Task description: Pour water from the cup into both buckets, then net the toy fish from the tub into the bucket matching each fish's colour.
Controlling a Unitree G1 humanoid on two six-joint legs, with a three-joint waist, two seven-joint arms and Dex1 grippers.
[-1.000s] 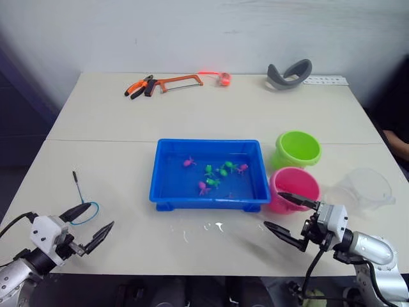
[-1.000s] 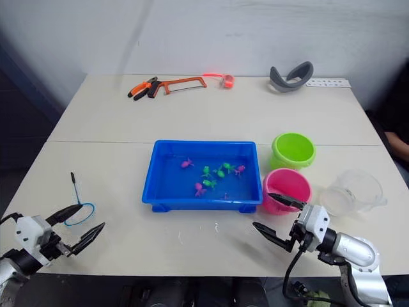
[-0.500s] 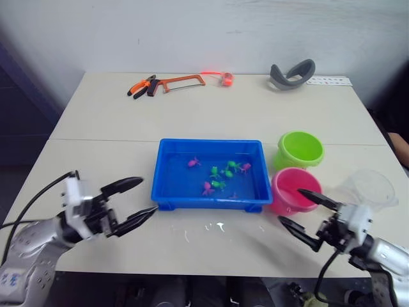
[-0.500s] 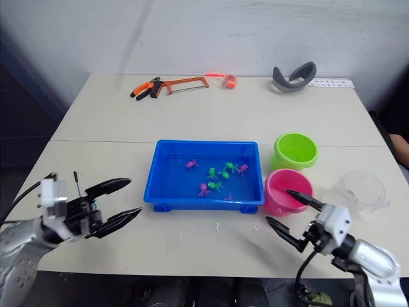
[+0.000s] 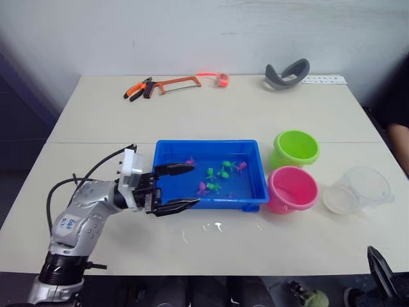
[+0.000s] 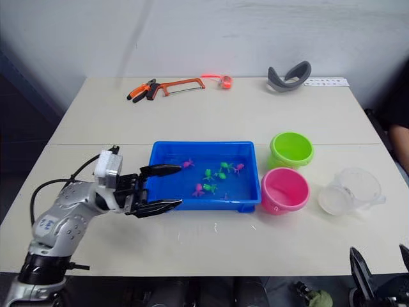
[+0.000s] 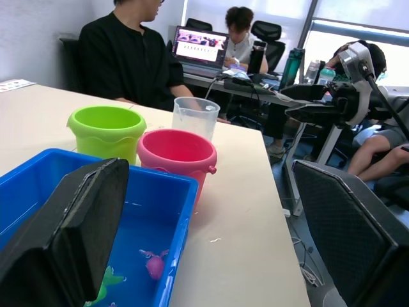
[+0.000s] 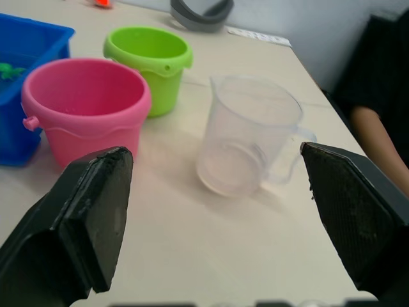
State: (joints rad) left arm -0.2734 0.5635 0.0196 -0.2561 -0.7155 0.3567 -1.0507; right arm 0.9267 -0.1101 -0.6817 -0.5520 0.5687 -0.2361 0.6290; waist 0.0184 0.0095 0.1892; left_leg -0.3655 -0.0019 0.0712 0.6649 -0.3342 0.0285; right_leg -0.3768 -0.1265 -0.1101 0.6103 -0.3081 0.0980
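The blue tub (image 5: 167, 192) sits mid-table with several pink and green toy fish (image 5: 217, 176) in its water. To its right stand the green bucket (image 5: 297, 148) and, nearer me, the pink bucket (image 5: 293, 189). Further right is the clear cup (image 5: 358, 190). My left gripper (image 5: 188, 185) is open at the tub's near left corner, one finger over the water, one outside the front wall. My right gripper (image 8: 214, 153) is open, past the table's front right corner, its fingers (image 6: 356, 272) facing the cup (image 8: 252, 137). The net is hidden behind my left arm.
A hacksaw (image 5: 179, 82), orange pliers (image 5: 137, 88) and a grey curved band (image 5: 287, 71) lie along the far edge. Water drops (image 5: 214, 226) mark the table in front of the tub. A person's arm (image 5: 399, 137) is at the right edge; seated people (image 7: 137, 54) are beyond.
My left gripper has swung right and forward from the near left of the table to the tub's corner. My right gripper has risen and pulled back from beside the pink bucket to the table's front edge.
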